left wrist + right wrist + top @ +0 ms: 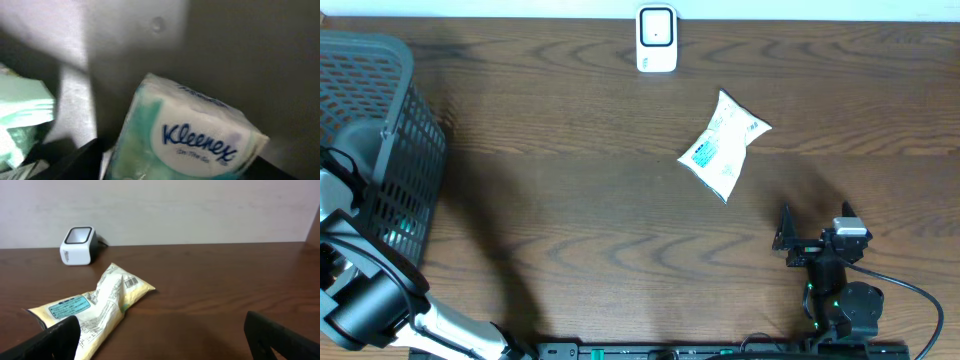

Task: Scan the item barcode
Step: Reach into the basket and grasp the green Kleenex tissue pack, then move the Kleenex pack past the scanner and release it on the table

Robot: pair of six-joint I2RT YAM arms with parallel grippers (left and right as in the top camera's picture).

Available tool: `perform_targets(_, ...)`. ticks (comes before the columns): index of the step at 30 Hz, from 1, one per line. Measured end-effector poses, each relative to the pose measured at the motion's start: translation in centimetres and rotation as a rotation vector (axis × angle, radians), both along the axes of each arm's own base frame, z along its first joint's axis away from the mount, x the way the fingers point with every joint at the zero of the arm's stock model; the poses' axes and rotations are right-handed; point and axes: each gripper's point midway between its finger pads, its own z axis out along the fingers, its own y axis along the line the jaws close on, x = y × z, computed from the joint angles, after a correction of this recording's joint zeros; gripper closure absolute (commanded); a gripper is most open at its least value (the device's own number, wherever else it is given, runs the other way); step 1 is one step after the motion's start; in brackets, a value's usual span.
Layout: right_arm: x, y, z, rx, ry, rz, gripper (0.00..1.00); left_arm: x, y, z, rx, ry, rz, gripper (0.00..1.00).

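Note:
In the left wrist view a Kleenex tissue pack, white and teal, lies tilted between the dark fingers of my left gripper. It fills nearly the whole gap; whether the jaws press on it is unclear. From overhead the left arm reaches into the basket and the gripper itself is hidden. The white barcode scanner stands at the table's far edge. My right gripper rests open and empty near the front right.
A pale yellow snack bag with a blue label lies on the dark wooden table between the scanner and the right gripper, its barcode facing up. More green and white packages lie in the basket to the left of the tissue pack.

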Motion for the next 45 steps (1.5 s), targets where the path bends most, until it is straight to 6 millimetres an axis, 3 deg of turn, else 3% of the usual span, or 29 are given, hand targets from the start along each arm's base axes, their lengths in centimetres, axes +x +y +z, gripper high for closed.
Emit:
perform_targets(2,0.0,0.0,0.0,0.000,0.000,0.000,0.01,0.0,0.0,0.0,0.001,0.000,-0.006,0.60)
perform_targets(6,0.0,0.0,0.0,0.000,0.000,0.000,0.01,0.1,0.1,0.2,0.007,0.001,-0.001,0.77)
perform_targets(10,0.0,0.0,0.0,0.000,0.000,0.000,0.01,0.6,0.6,1.0,0.023,-0.014,0.021,0.79)
perform_targets(13,0.0,0.0,0.0,0.000,0.000,0.000,0.01,1.7,1.7,3.5,0.075,-0.075,0.046,0.79)
perform_targets(17,0.0,0.0,0.0,0.000,0.000,0.000,0.01,3.9,3.8,10.7,0.218,-0.254,0.102,0.79)
perform_targets(21,0.0,0.0,0.0,0.000,0.000,0.000,0.01,5.0,4.8,21.2,0.387,-0.528,0.214,0.79)
perform_targets(24,0.0,0.0,0.0,0.000,0.000,0.000,0.01,4.5,3.6,28.9,0.457,-0.761,0.286,0.79)
perform_targets(27,0.0,0.0,0.0,0.000,0.000,0.000,0.01,3.9,0.8,36.2,0.468,-1.011,0.285,0.79)
perform_targets(29,0.0,0.0,0.0,0.000,0.000,0.000,0.01,3.4,-1.5,39.9,0.447,-1.152,0.254,0.79)
perform_targets(33,0.0,0.0,0.0,0.000,0.000,0.000,0.01,3.3,-7.0,45.1,0.330,-1.370,0.137,0.78)
perform_targets(37,0.0,0.0,0.0,0.000,0.000,0.000,0.01,5.5,-13.8,46.0,0.086,-1.443,-0.019,0.78)
perform_targets(42,0.0,0.0,0.0,0.000,0.000,0.000,0.01,9.3,-22.6,44.3,-0.192,-1.393,-0.237,0.78)
perform_targets(45,0.0,0.0,0.0,0.000,0.000,0.000,0.01,10.5,-28.7,43.3,-0.286,-1.360,-0.427,0.78)
